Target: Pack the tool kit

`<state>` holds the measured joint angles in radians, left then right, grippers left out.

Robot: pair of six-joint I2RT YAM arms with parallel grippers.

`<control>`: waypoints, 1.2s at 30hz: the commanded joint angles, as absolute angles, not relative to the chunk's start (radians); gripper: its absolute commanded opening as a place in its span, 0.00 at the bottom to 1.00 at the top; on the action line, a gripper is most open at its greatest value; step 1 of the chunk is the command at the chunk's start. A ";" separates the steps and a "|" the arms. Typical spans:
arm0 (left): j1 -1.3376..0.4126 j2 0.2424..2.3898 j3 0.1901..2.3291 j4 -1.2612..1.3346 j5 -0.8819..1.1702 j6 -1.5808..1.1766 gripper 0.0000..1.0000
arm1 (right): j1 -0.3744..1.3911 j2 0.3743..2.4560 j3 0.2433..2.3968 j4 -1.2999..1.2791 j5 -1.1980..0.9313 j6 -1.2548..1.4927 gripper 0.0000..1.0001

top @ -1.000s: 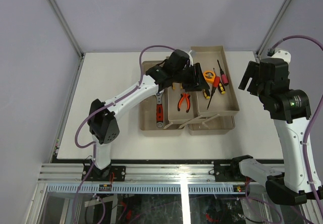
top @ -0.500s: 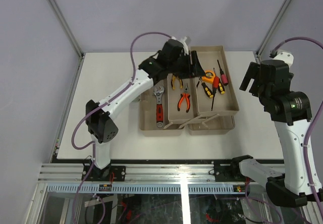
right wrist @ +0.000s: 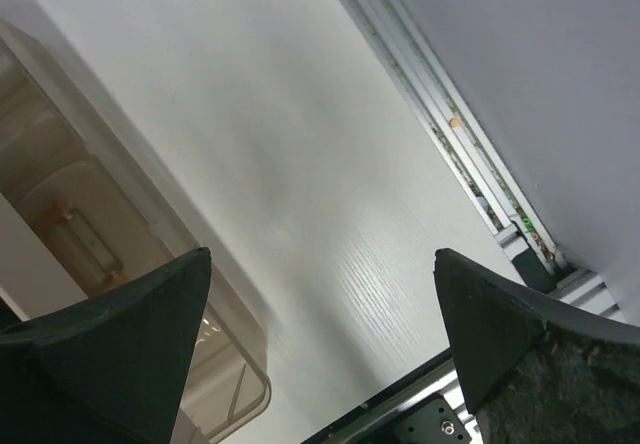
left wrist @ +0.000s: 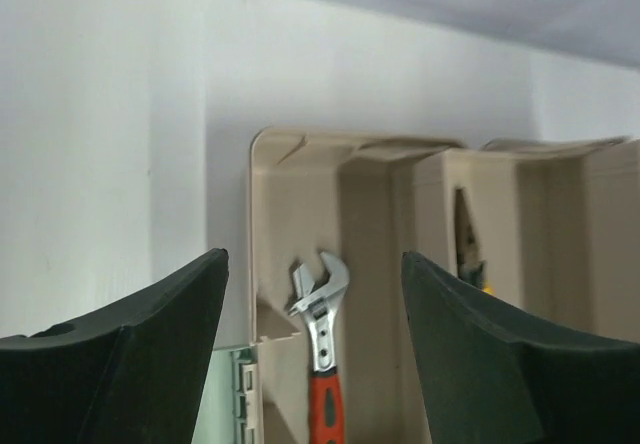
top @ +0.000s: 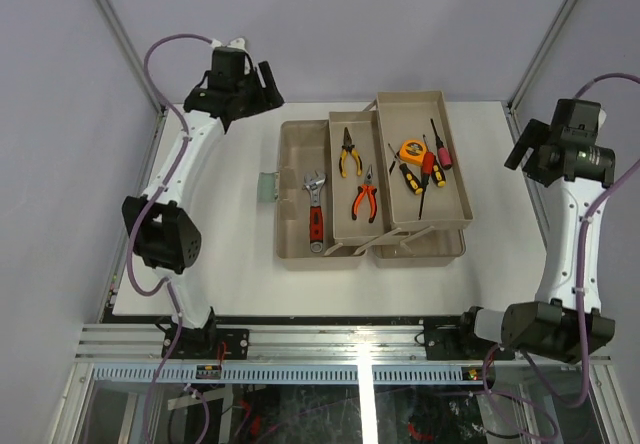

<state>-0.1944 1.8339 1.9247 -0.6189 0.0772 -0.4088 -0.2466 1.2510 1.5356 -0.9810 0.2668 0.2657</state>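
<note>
The beige toolbox (top: 293, 242) lies open mid-table with its fold-out trays (top: 452, 202) spread to the right. A red-handled wrench (top: 316, 209) lies in the base, and two pliers (top: 364, 197) lie in the middle tray. The orange tape measure (top: 412, 150) and screwdrivers (top: 429, 169) lie in the right tray. My left gripper (top: 264, 82) hangs open above the table's far left, clear of the box. Its wrist view looks between the open left gripper (left wrist: 313, 256) at the wrench (left wrist: 322, 324). My right gripper (top: 519, 150) is open and empty beside the box's right side; in its wrist view the right gripper (right wrist: 321, 253) frames bare table.
A grey-green latch piece (top: 267, 185) sticks out from the toolbox's left wall. The toolbox corner (right wrist: 235, 379) shows at the lower left of the right wrist view. The table's edge rail (right wrist: 465, 159) runs along the right.
My left arm has swung from over the trays back to the far left corner, its jaws widening. My right arm has drawn back to the right and opened wider. The tools lie still.
</note>
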 commanded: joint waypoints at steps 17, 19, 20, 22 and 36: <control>-0.187 2.130 1.881 -0.707 -0.016 -0.241 0.60 | -0.347 1.225 1.155 -0.817 -0.093 0.117 1.00; -0.186 2.138 1.874 -0.708 -0.007 -0.236 0.56 | -0.349 1.235 1.137 -0.822 -0.130 0.091 1.00; -0.186 2.143 1.867 -0.708 -0.005 -0.235 0.55 | -0.348 1.242 1.132 -0.827 -0.139 0.074 0.99; -0.187 2.142 1.850 -0.707 -0.007 -0.233 0.53 | -0.350 1.252 1.118 -0.830 -0.167 0.052 0.98; -0.186 2.096 1.697 -0.706 0.019 -0.204 0.25 | -0.349 1.349 0.983 -0.721 -0.511 0.044 0.88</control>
<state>-0.2028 2.1044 1.7451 -0.6300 0.0658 -0.2531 -0.3470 1.3003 0.9962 -0.7803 -0.3546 0.0597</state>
